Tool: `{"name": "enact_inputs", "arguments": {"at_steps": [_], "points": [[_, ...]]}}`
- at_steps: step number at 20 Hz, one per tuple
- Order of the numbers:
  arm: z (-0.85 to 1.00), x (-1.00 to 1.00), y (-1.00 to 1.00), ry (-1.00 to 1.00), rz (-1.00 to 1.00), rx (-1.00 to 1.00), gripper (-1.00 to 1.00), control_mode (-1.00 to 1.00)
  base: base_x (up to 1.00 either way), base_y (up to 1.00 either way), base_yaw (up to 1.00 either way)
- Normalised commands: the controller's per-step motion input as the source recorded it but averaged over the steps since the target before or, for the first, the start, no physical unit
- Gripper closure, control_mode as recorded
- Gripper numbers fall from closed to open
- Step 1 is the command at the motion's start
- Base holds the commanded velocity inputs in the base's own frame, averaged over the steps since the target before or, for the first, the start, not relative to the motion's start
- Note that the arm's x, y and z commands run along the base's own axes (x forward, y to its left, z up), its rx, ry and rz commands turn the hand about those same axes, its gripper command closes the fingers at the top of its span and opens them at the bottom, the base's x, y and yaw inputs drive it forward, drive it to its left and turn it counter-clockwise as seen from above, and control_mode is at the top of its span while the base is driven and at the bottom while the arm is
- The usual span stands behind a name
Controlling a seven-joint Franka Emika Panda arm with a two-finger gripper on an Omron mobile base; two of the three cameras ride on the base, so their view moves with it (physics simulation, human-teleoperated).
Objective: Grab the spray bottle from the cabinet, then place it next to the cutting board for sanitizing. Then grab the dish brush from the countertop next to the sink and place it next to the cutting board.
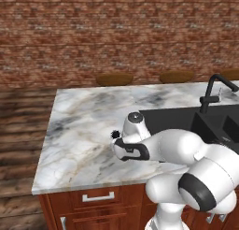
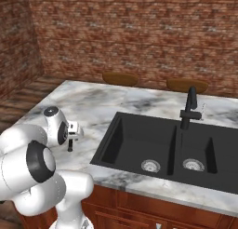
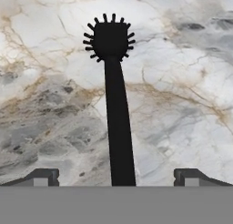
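Observation:
The black dish brush (image 3: 117, 104) lies flat on the marble countertop (image 3: 182, 91), left of the sink (image 1: 186, 119). Its bristle head (image 3: 109, 38) points away from the hand. My gripper (image 3: 117, 177) hangs low over the handle, open, with one fingertip (image 3: 43, 176) on each side of the handle and a wide gap between them. From the left base view, the brush head (image 1: 113, 134) peeks out beside the white hand. In the right base view the hand points down at the counter near its left end (image 2: 70, 142). The spray bottle and cutting board are out of view.
The black double sink (image 2: 158, 144) with its angular faucet (image 2: 189, 107) takes up the right part of the countertop (image 1: 84, 131). Wooden drawers (image 1: 98, 196) sit under the slab. Three brown stools (image 1: 114, 78) stand behind it by the brick wall.

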Motion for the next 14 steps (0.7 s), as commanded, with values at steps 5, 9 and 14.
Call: {"name": "enact_inputs", "arguments": {"at_steps": [5,9,14], "points": [[-0.09,0.0,0.0,0.0,0.0,0.0,-1.0,-1.0,0.0,0.0,0.0],[-0.12,0.04,0.0,0.0,0.0,0.0,-1.0,-1.0,0.0,0.0,0.0],[-0.14,0.04,0.0,0.0,0.0,0.0,-1.0,-1.0,0.0,0.0,0.0]]}}
